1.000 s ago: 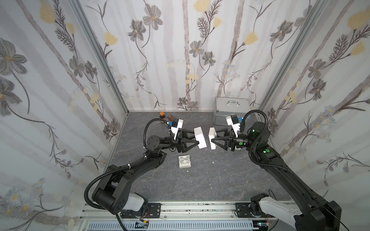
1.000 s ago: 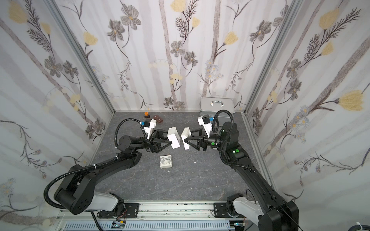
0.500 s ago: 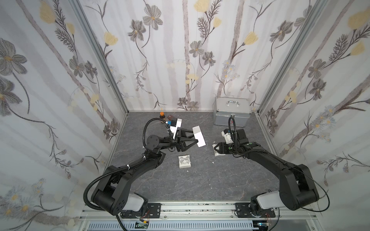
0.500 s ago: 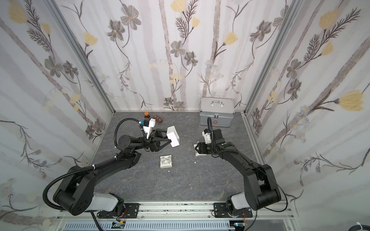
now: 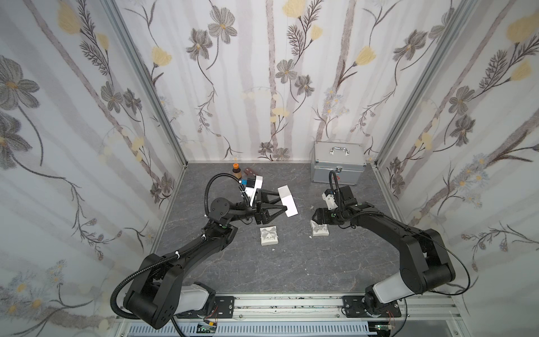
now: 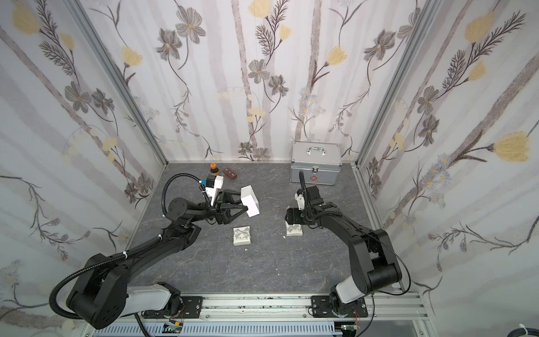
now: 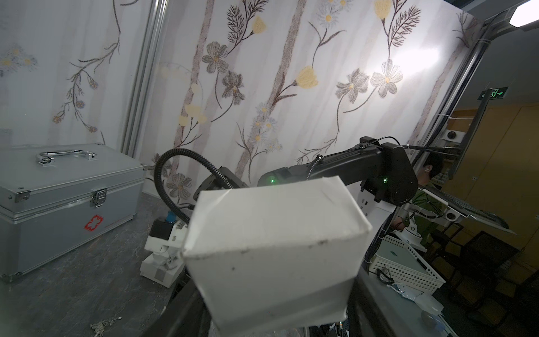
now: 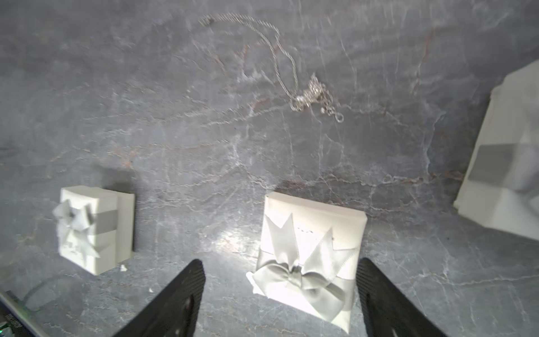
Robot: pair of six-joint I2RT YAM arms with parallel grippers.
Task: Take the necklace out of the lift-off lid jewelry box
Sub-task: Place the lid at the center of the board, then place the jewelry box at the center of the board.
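An aluminium case (image 5: pixel 338 166) with a red cross emblem on its front stands at the back of the grey marbled worktop (image 5: pixel 291 268); no words can be read on it. The left gripper (image 5: pixel 284 202) is raised above the worktop, in front of the case and off toward the left arm's side. Its jaws are closed on the jewelry box body (image 7: pixel 271 248), a plain white carton with no print on the faces that show. The ribboned lid (image 8: pixel 312 248) lies flat on the worktop in front of the case, with a grey satin bow across it and one line of small print too blurred to read. The right gripper (image 8: pixel 280 262) points down over this lid; its jaws stand open, one on each side of the lid, and they hold nothing. The necklace (image 8: pixel 309 93), a thin silvery chain with a small bunched pendant and a clasp, lies bare on the worktop, out of the box. It is in front of the case, and nearer to the case than the lid is. A second gift box (image 5: pixel 269 236), white with the same grey bow, sits closed in front of the case, further to the left arm's side than the lid; its print also cannot be read. In the left wrist view a green exit sign (image 7: pixel 493 93) with an arrow hangs beyond the cell.
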